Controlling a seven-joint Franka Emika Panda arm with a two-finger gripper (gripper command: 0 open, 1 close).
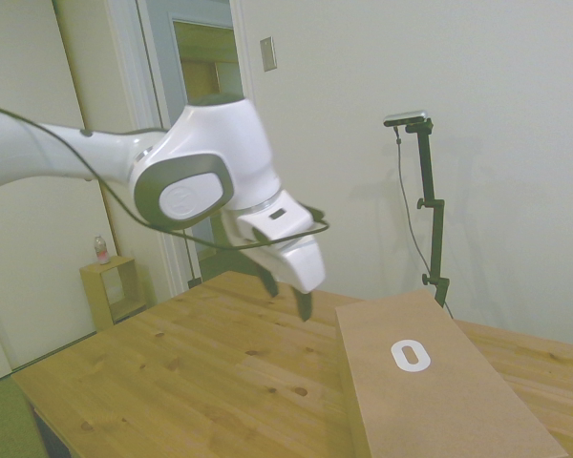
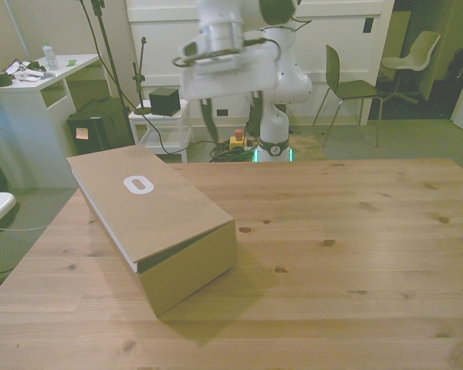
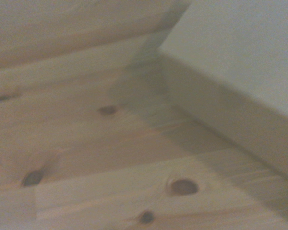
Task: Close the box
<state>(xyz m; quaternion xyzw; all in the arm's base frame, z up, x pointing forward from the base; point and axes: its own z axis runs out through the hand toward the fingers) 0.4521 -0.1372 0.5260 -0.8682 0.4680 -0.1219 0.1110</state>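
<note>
Item: the box (image 2: 158,223), large flat brown cardboard, white oval mark (image 2: 138,185) on the lid's outside. Location: on the tabletop (image 2: 355,231), toward the front view's left, set at an angle to the table's edges. Condition: lid (image 1: 430,382) lies down over the body; in the front view a thin pale line shows under the lid's near edge, and the lid looks a little tilted, so by my judgement it is lowered but perhaps not fully seated. Lining not visible.

Item: gripper (image 1: 285,291), on the white arm. Location: raised in the air above the tabletop, just beside the box's far end, clear of the lid and touching nothing. Condition: carries nothing; dark fingers point downward, and from the room views I can tell they stand apart.

Item: wrist camera's patch. Shows bare knotted wood and a pale slanted edge, probably the box (image 3: 230,57); blurred.

Step in hand, as judged: the closing itself looks nearly or wholly done, with the arm standing off above.

Next move, as judged: if the lid is proud, a light downward press along its free long edge, fingers kept flat on the cardboard; otherwise, a clean lift away without brushing the lid
</note>
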